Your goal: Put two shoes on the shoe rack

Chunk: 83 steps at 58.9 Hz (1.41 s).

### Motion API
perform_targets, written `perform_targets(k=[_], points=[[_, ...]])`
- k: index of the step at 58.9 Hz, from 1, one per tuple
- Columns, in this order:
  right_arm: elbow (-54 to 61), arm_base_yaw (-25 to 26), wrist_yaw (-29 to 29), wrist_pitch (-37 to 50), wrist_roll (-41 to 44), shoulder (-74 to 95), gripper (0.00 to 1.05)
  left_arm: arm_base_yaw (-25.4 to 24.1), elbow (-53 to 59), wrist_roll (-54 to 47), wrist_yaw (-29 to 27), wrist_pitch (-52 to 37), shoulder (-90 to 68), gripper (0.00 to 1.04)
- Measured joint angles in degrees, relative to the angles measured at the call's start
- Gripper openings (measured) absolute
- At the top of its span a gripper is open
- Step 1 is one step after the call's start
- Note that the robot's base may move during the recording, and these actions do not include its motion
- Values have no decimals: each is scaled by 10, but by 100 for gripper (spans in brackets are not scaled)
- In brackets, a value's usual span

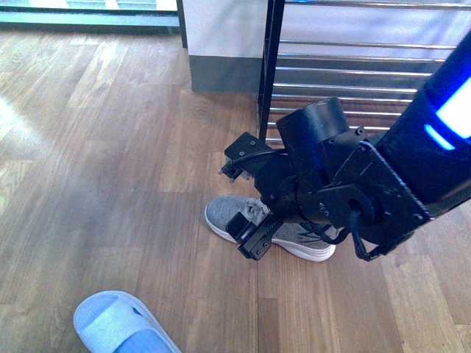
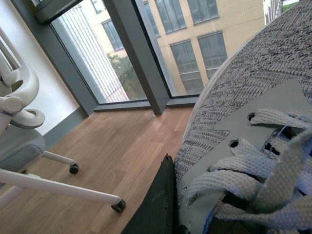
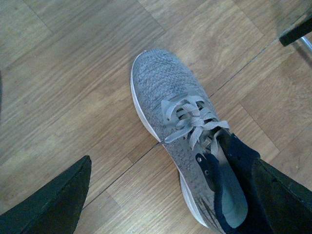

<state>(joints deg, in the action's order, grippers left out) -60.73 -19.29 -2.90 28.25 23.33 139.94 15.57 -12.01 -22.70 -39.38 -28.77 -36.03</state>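
Observation:
A grey knit sneaker (image 1: 294,232) with a white sole lies on the wood floor in front of the shoe rack (image 1: 346,73), toe pointing left. My right gripper (image 1: 246,198) hangs open just above it, one finger either side; the right wrist view shows the sneaker (image 3: 170,97) between the open fingers (image 3: 53,204), apart from them. My left gripper (image 2: 195,214) is out of the front view; in the left wrist view it is shut on another grey sneaker (image 2: 243,97), one dark finger (image 2: 156,204) pressed to its side. A pale blue slide (image 1: 121,327) lies at the lower left.
A white pillar with a grey base (image 1: 221,51) stands left of the rack. The rack's black foot (image 3: 297,31) shows near the sneaker. The left wrist view shows an office chair on castors (image 2: 19,141) and tall windows (image 2: 146,53).

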Motion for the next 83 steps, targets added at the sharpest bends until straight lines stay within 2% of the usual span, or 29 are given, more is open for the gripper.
perform_targets(k=[8,28,53,64,83], points=[[-95,24,23,-34,60,70,95,0,0,0,0,0,0,2],[-298,89,49,-161,129,156,95,0,0,0,0,0,0,2],[-333,115,58,-227,173,198,95,0,0,0,0,0,0,2],[-348,133,49,-265,165,198,95,0,0,0,0,0,0,2],[-349,136,44,-315,185,191,95,0,0,0,0,0,0,2]])
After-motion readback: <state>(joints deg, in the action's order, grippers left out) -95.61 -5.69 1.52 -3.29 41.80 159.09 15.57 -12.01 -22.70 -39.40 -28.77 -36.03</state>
